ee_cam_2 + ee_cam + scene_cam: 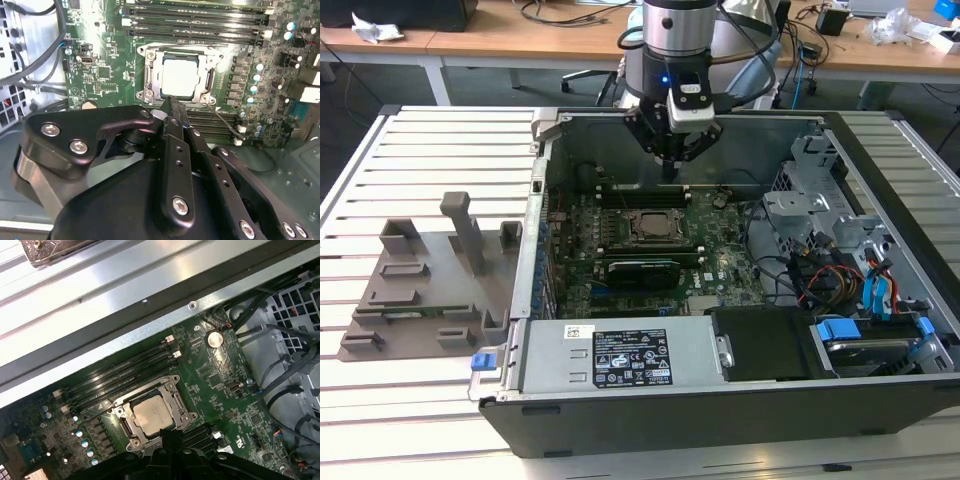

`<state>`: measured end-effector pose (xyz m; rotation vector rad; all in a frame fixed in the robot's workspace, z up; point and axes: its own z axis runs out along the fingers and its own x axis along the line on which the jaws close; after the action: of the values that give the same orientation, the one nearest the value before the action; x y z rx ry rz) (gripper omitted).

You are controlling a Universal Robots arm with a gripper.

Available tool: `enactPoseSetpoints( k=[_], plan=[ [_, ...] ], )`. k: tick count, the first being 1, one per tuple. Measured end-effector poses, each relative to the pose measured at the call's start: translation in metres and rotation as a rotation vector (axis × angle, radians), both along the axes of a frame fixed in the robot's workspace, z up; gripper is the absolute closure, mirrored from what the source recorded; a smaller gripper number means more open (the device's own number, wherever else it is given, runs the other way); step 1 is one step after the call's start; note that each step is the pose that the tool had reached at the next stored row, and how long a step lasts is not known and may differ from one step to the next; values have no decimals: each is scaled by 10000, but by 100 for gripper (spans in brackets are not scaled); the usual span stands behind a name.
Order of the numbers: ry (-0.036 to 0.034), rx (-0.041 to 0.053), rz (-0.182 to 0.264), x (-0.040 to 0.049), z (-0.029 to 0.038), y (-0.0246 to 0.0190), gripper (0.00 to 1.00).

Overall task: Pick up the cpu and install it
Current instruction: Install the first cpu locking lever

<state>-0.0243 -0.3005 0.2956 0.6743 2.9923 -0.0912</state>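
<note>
Silvery square cpu (177, 76) sits flat inside metal socket frame (150, 75).

The cpu (151, 415) lies flat inside the socket frame (152, 416) on the green motherboard (215, 380). The dark hand (172, 437) hangs just beside the frame, memory slots (120, 375) beyond.

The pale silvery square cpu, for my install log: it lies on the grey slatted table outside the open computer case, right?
No. The pale silvery square cpu sits in the socket frame on the green motherboard inside the case, as both wrist views show.
</note>
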Motion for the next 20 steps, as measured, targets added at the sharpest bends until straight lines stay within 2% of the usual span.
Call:
enactPoseSetpoints(
  k=[12,20],
  plan=[
    [0,0,1270,0,0,0,89],
    [0,0,2330,0,0,0,89]
  ],
)
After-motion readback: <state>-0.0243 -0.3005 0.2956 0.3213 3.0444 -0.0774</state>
